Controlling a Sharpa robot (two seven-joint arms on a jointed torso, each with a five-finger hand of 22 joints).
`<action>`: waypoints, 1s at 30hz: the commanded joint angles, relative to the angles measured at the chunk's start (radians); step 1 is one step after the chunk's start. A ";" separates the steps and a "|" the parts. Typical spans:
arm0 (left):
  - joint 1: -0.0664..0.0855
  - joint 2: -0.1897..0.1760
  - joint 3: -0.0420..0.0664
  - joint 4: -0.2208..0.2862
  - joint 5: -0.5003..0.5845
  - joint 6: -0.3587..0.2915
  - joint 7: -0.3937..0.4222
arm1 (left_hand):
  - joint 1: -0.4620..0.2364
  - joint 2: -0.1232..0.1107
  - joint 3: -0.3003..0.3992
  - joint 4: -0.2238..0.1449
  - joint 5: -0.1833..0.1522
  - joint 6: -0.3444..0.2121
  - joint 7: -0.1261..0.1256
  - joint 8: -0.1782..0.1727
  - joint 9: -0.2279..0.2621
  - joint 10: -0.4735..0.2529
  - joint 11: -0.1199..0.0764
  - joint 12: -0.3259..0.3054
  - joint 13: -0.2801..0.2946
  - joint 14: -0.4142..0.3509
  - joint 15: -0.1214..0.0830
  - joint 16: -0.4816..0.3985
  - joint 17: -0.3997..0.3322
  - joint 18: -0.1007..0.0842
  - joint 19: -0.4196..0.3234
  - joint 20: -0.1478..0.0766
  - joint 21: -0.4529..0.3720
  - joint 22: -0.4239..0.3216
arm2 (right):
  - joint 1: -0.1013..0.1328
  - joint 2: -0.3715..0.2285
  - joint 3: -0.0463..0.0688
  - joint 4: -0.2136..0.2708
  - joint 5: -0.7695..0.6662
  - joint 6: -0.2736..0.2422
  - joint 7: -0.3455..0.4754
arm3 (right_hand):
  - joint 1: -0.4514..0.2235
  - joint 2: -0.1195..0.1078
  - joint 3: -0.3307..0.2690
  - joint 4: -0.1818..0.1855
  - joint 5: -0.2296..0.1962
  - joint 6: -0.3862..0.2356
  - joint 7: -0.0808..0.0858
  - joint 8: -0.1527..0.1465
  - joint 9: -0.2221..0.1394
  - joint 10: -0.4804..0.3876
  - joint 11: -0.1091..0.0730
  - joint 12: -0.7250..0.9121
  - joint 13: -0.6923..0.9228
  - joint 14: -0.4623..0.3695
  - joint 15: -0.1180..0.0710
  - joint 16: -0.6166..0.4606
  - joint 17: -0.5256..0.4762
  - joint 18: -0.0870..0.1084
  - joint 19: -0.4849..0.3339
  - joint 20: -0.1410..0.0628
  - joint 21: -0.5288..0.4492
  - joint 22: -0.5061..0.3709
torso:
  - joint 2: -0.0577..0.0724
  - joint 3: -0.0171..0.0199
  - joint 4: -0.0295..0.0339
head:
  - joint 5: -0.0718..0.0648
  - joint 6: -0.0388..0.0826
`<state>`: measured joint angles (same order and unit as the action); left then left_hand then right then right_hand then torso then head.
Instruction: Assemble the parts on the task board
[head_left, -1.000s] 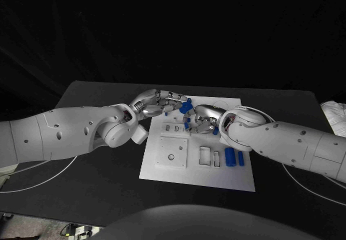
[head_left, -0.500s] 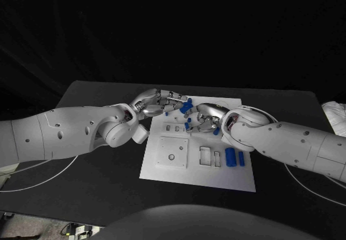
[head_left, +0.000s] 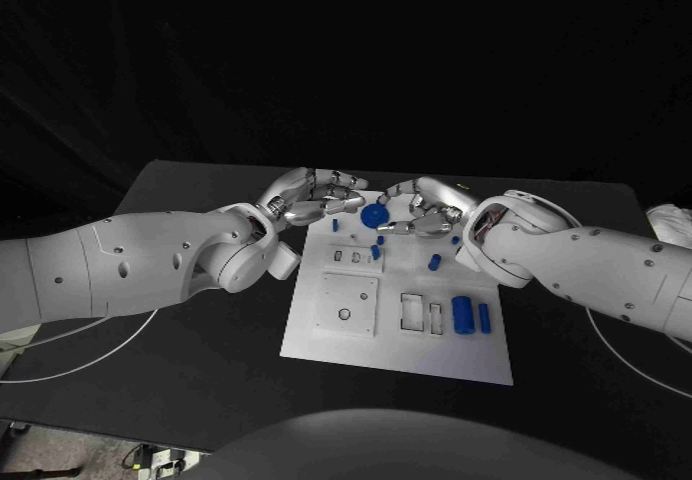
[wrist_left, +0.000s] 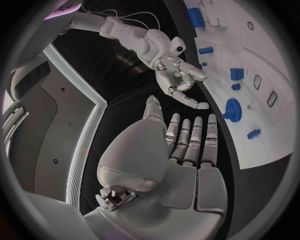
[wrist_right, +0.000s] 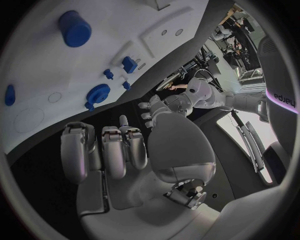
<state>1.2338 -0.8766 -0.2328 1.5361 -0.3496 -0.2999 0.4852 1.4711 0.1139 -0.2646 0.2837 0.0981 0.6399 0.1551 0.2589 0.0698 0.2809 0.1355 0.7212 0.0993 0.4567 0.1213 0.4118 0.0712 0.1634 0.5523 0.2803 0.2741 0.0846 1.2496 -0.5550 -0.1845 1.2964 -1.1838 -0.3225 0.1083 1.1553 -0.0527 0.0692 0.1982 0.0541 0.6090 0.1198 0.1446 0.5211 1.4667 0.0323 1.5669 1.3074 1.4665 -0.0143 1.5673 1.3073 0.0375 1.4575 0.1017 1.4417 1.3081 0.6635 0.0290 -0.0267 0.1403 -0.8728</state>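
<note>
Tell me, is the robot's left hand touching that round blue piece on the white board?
Apart. The left wrist view shows the left hand with fingers stretched out and dark table between its fingertips and the round blue piece.

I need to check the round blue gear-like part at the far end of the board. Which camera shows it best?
The left wrist view: the round blue part lies unobstructed on the task board, its toothed rim showing. The right wrist view shows it about as large. In the head view it sits between the two hands, with little detail.

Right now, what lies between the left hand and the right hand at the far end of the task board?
In the head view, a round blue part lies on the task board between the left hand and the right hand.
</note>
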 joint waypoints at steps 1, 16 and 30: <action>0.000 0.000 0.001 0.006 -0.056 -0.118 0.027 | -0.001 -0.019 0.002 0.000 0.014 -0.012 0.002 0.011 0.000 0.000 -0.006 0.028 0.006 0.011 -0.007 0.037 0.007 0.018 0.077 -0.027 0.031 0.011 | 0.009 -0.027 0.000 0.022 0.120 -0.019 0.069 | -0.051 0.044 -0.018 0.054 0.008 0.003 0.004 -0.004 -0.011 0.104 0.010 0.004 0.263 0.104 0.008 0.003 0.264 0.002 -0.009 0.002 -0.008 0.210 | 0.000 -0.0006 0.0019 | 0.001 0.000; 0.017 -0.035 0.002 0.031 -0.409 -0.301 -0.087 | -0.069 -0.016 -0.011 0.007 0.062 0.029 0.006 0.134 0.006 0.569 -0.017 0.749 0.806 0.527 -0.044 1.020 0.839 -0.069 0.605 -0.131 0.928 0.831 | 0.060 -0.238 -0.009 0.194 0.288 0.053 0.057 | -0.189 0.202 -0.117 0.093 0.165 0.021 0.011 0.017 -0.049 0.104 0.018 0.004 0.263 0.104 0.016 0.003 0.264 0.003 -0.016 0.012 -0.008 0.210 | -0.002 0.0039 -0.0368 | 0.020 0.000; 0.157 -0.058 0.002 0.096 -0.803 0.006 -0.548 | -0.215 0.033 -0.104 0.003 -0.001 0.189 -0.028 0.280 0.059 1.290 -0.071 0.850 1.472 1.114 -0.102 1.159 1.500 -0.163 1.019 -0.148 1.297 1.486 | 0.066 -0.267 -0.018 0.286 0.288 0.144 -0.035 | -0.168 0.224 -0.128 0.094 0.183 0.038 0.017 0.033 -0.051 0.104 0.023 0.004 0.263 0.104 0.020 0.003 0.264 0.004 -0.022 0.015 -0.012 0.208 | 0.006 0.0235 -0.0690 | 0.046 0.000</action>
<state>1.3869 -0.9364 -0.2310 1.6253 -1.0069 -0.4538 0.1234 1.2616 0.1470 -0.3659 0.2884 0.1011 0.8243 0.1281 0.5357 0.1268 1.4674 0.0674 1.5688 1.3095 1.4674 0.0250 1.5684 1.3081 0.0120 1.4637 0.1265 1.5685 1.3081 1.3146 -0.8229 -0.2018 1.5789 -0.9031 -0.2385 0.1128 0.9884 0.1644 -0.0524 0.2913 0.2322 0.6389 0.1364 0.1738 0.4713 1.4661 0.0459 1.5669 1.3073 1.4664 -0.0001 1.5673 1.3078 0.0374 1.4430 0.1162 1.4328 1.3077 0.6669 0.0469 -0.0868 0.1823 -0.8728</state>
